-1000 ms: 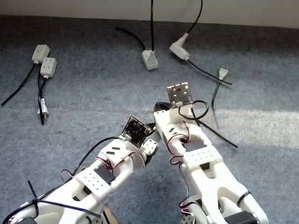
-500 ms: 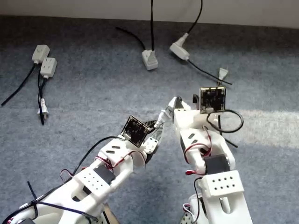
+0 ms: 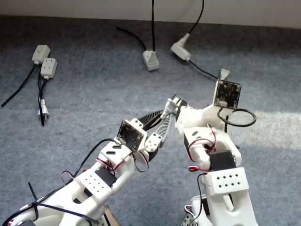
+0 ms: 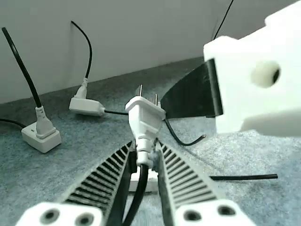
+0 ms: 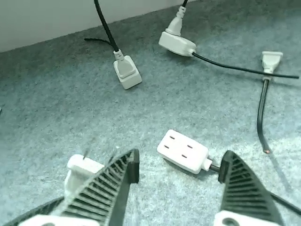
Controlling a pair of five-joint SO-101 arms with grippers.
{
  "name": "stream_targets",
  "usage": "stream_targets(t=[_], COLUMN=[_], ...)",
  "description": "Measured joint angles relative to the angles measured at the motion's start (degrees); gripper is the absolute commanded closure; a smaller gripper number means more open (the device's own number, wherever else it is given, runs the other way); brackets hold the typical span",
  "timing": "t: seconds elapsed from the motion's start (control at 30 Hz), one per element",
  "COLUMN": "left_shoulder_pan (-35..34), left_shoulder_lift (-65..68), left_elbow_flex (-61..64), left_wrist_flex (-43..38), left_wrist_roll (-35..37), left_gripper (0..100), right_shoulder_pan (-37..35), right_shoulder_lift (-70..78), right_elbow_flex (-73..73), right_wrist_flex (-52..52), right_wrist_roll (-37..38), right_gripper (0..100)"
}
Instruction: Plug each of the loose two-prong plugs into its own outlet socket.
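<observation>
1. The left gripper's (image 4: 143,151) fingers are clenching a white two-prong plug (image 4: 143,115) mid-surface, raised off it.
2. The right gripper's (image 5: 181,167) fingers are hanging released, near a white outlet socket (image 5: 182,151).
3. Another loose plug (image 3: 224,73) is lying far right.

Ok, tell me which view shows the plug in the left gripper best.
The left wrist view: the white plug sits close and central, both prongs visible, its neck clamped in the left gripper. The high view shows it small and from above. The right wrist view shows it partly hidden behind the right gripper.
</observation>
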Motion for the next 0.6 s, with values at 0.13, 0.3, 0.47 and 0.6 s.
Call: stream_targets(t=[0.13, 0.3, 0.47, 0.6], left_shoulder_pan=[1.76, 2.55, 2.46, 2.46], left_shoulder_lift=[0.0, 0.0, 0.0, 0.0], left_elbow_flex=[0.0, 0.0, 0.0, 0.0], left_wrist_flex=[-3.25, -6.15, -7.82, -7.82], left_wrist_roll=[0.0, 2.64, 6.24, 6.51], left_gripper=[99, 99, 99, 99], right_shoulder_pan=[3.87, 5.01, 2.02, 1.32], right_shoulder_lift=[0.62, 0.53, -6.68, -15.74], right_elbow_flex=[-0.7, -0.7, -0.7, 0.97], right_wrist_flex=[0.0, 0.0, 0.26, 0.35], right_wrist_roll=[-7.3, -12.84, -13.27, -9.14], right_gripper=[72.1, 72.1, 72.1, 72.1])
